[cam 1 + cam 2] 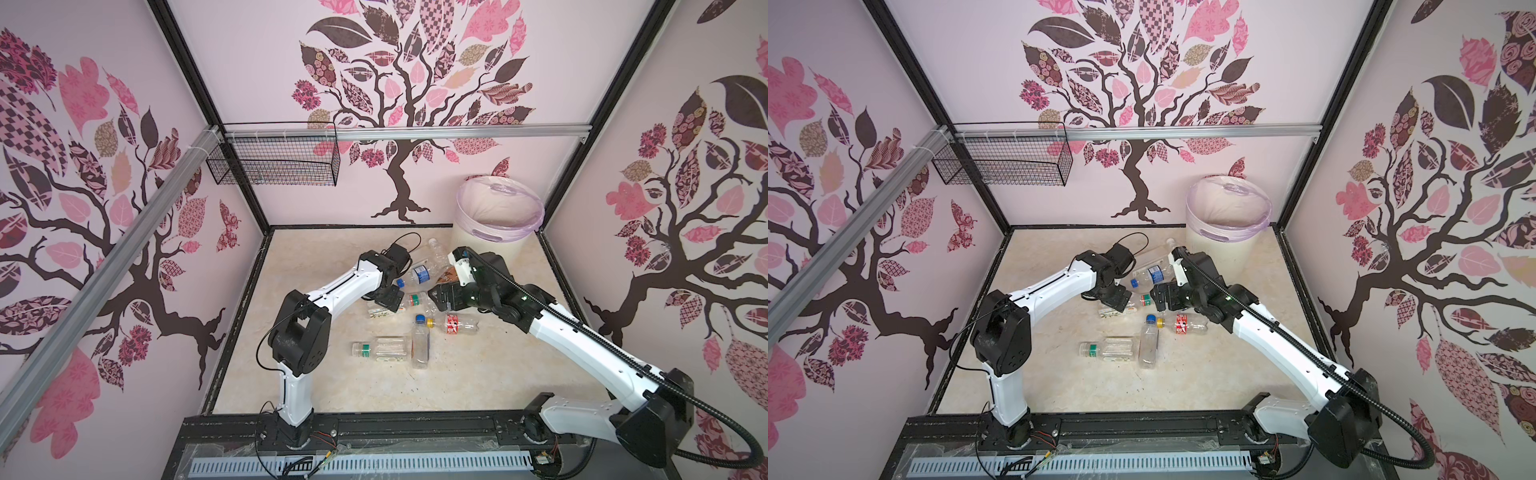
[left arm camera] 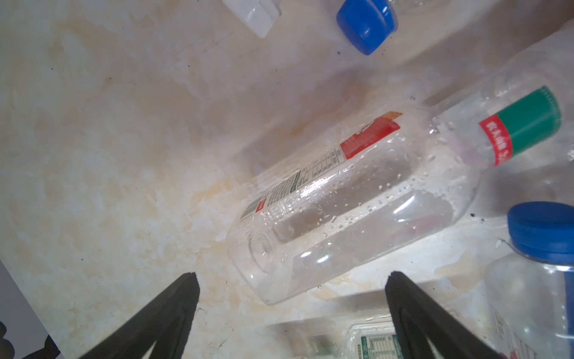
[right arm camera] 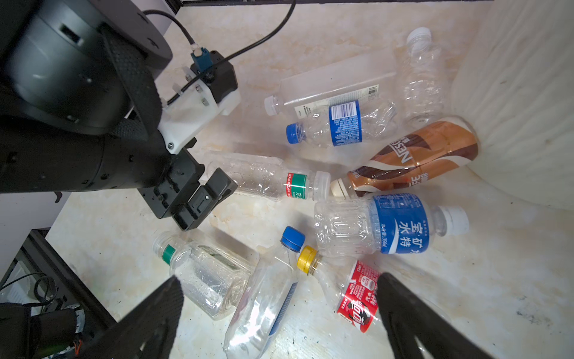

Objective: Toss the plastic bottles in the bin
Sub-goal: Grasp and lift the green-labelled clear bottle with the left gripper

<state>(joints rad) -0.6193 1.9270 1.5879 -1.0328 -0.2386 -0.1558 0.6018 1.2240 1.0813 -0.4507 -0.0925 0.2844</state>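
Observation:
Several plastic bottles lie scattered on the marble floor. In both top views the cream bin (image 1: 498, 216) (image 1: 1227, 216) with a lilac liner stands at the back right. My left gripper (image 2: 292, 278) (image 1: 387, 300) is open, and the base of a clear bottle with a green-and-red neck band (image 2: 357, 202) lies just in front of its tips, untouched. My right gripper (image 3: 279, 278) (image 1: 440, 297) hangs open above a blue-capped bottle (image 3: 267, 298) and a yellow-capped, red-labelled one (image 3: 357, 295). A brown-labelled bottle (image 3: 413, 158) rests against the bin's ribbed wall (image 3: 521, 93).
A black wire basket (image 1: 274, 160) hangs from the back rail at the left. Patterned walls with black frame posts close in the floor on three sides. The arms' base rail (image 1: 374, 428) runs along the front. The two grippers are close together over the bottle pile.

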